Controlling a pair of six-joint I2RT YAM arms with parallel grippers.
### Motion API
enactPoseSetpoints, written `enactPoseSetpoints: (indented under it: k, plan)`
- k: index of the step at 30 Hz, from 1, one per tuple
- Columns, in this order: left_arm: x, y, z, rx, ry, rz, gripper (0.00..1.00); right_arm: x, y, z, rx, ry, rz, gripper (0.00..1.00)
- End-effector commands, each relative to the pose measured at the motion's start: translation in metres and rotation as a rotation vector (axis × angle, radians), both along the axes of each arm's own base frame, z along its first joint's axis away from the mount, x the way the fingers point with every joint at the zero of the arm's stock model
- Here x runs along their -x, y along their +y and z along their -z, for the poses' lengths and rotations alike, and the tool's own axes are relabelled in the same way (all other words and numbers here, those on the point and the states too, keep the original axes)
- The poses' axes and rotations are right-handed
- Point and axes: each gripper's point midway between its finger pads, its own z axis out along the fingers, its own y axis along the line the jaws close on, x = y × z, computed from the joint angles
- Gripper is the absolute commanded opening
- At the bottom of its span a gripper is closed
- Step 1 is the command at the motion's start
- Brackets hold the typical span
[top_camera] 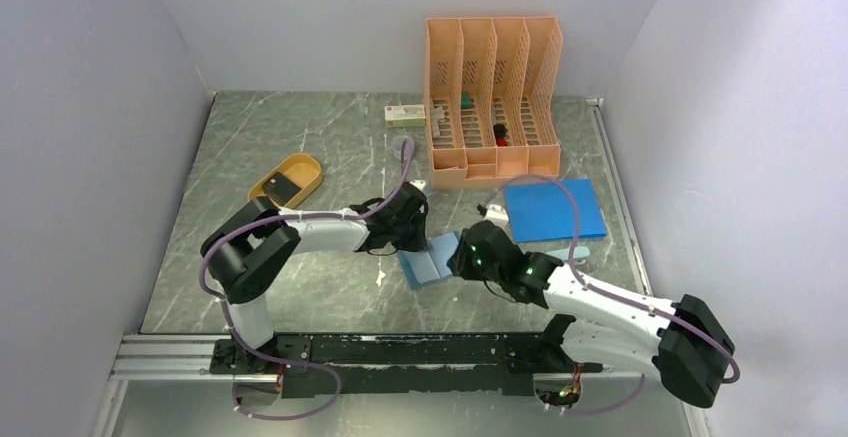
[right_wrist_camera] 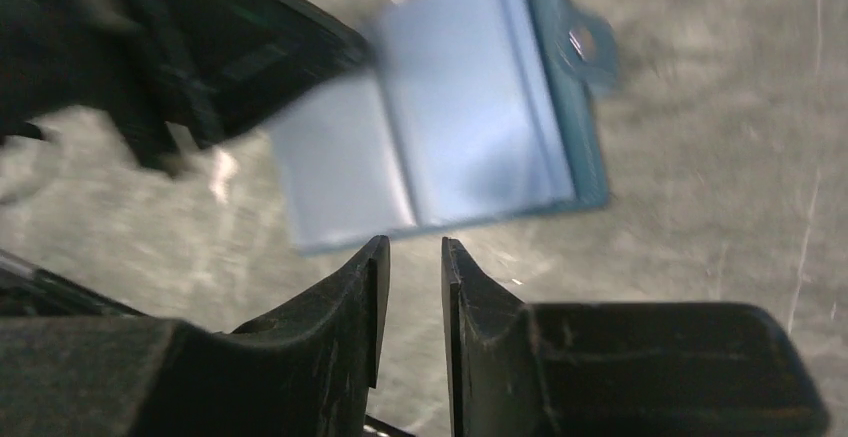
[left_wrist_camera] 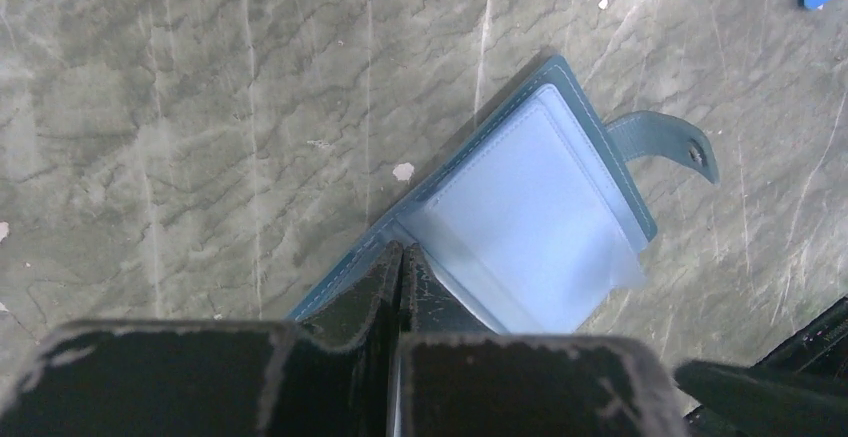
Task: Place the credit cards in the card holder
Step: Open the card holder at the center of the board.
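Surface: grey-green marbled tabletop (top_camera: pixel 300 147), boxed in by pale walls.
Card holder (left_wrist_camera: pixel 530 217): teal, lying open and flat near the middle of the tabletop, between the two tools, clear inner pockets facing up.
Snap tab (left_wrist_camera: pixel 665 140): curls outward from the long outer edge of one cover.
Left tool (left_wrist_camera: pixel 400 257): clenched, fingers pressed together with no gap, tips at the far edge of the open Card holder, by its middle fold; whether a thin flap is pinched between them cannot be told.
Right tool (right_wrist_camera: pixel 415 252): fingers slightly parted with nothing between them, just beside the Card holder's edge; its own view is blurred.
Credit card (top_camera: pixel 283 187): one dark card lying in the orange oval tray (top_camera: pixel 305 169), well apart from the Card holder, to its left rear.
Blue sheet (top_camera: pixel 552 209): flat, near the Card holder, to its right rear.
File rack (top_camera: pixel 492 97): orange, standing at the back with small items in its slots.
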Motion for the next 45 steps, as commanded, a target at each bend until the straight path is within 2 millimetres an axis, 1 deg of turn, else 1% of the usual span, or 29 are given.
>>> enactPoseSetpoints:
  k: [1, 3, 5, 8, 9, 13, 17, 19, 23, 26, 31, 35, 38, 42, 45]
  plan:
    - [0.004, 0.004, -0.005, 0.006, -0.010, 0.013, 0.05, -0.033, 0.012, -0.050, 0.031, -0.131, -0.011, 0.30]
    - [0.009, 0.010, -0.002, 0.004, -0.005, 0.006, 0.05, -0.050, 0.016, -0.059, 0.042, -0.155, -0.005, 0.31]
    - [0.012, 0.015, -0.002, 0.004, 0.000, -0.002, 0.05, -0.071, 0.019, -0.063, 0.049, -0.180, 0.009, 0.30]
    - [0.017, 0.020, 0.001, 0.005, 0.009, -0.009, 0.05, -0.100, 0.021, -0.053, 0.067, -0.175, 0.020, 0.30]
    - [0.019, 0.021, 0.002, 0.003, 0.012, -0.010, 0.05, -0.109, 0.023, -0.043, 0.088, -0.165, 0.019, 0.29]
    - [0.017, 0.019, -0.001, 0.025, 0.001, -0.013, 0.05, -0.140, 0.039, -0.031, 0.100, -0.171, -0.017, 0.29]
    - [0.017, 0.018, -0.003, 0.035, -0.005, -0.012, 0.05, -0.160, 0.055, -0.016, 0.120, -0.154, -0.057, 0.28]
    - [0.017, 0.017, -0.004, 0.038, -0.006, -0.008, 0.05, -0.164, 0.063, -0.009, 0.118, -0.137, -0.076, 0.28]
    - [0.016, 0.015, -0.007, 0.047, -0.009, -0.008, 0.05, -0.166, 0.075, 0.012, 0.122, -0.085, -0.121, 0.27]
    - [0.014, 0.014, -0.012, 0.052, -0.017, -0.008, 0.05, -0.158, 0.070, 0.031, 0.146, -0.040, -0.128, 0.26]
    - [0.014, 0.007, -0.023, 0.084, -0.018, 0.007, 0.06, -0.136, 0.055, 0.048, 0.159, 0.012, -0.124, 0.25]
    - [0.018, 0.001, -0.030, 0.115, -0.004, 0.035, 0.11, -0.121, 0.041, 0.052, 0.165, 0.030, -0.096, 0.24]
    - [0.020, 0.001, -0.035, 0.121, -0.003, 0.046, 0.15, -0.112, 0.032, 0.052, 0.154, 0.026, -0.071, 0.23]
    - [0.021, -0.001, -0.040, 0.130, -0.006, 0.060, 0.18, -0.096, 0.017, 0.057, 0.158, 0.044, -0.037, 0.22]
    - [0.025, 0.005, -0.035, 0.097, 0.010, 0.060, 0.18, -0.087, 0.011, 0.056, 0.150, 0.048, -0.023, 0.22]
